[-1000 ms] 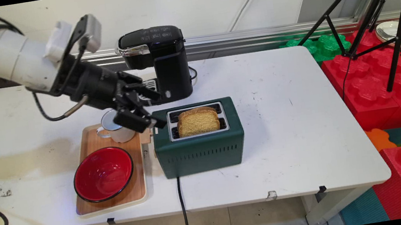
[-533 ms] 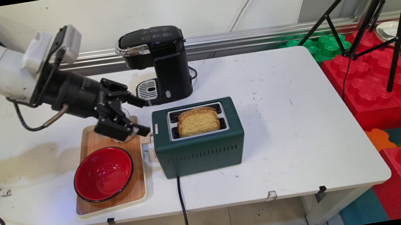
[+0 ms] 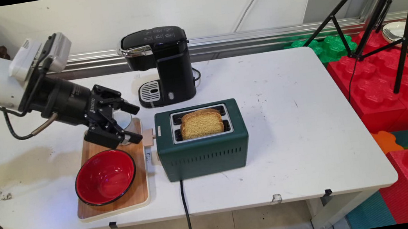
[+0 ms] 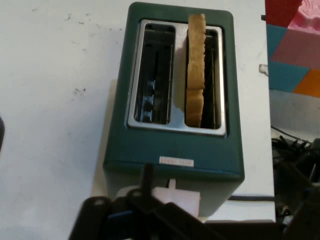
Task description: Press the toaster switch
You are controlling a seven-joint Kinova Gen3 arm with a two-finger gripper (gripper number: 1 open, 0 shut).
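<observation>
Green and boxy, the toaster [image 3: 202, 140] is set mid-tabletop [image 3: 288, 127], with one bread slice [image 3: 201, 123] standing in its near slot. The gripper [image 3: 131, 125], fingers spread apart, is held over the wooden tray [image 3: 140, 186] just beside the toaster's lever [image 3: 148, 137], above a mug [image 3: 126, 121]; a red bowl [image 3: 105, 177] sits nearer.

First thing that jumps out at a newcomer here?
The green toaster at the table's middle, with a bread slice standing up out of its nearer slot. Just left of it the open black gripper hovers over a wooden tray holding a red bowl; a black coffee maker stands behind.
</observation>
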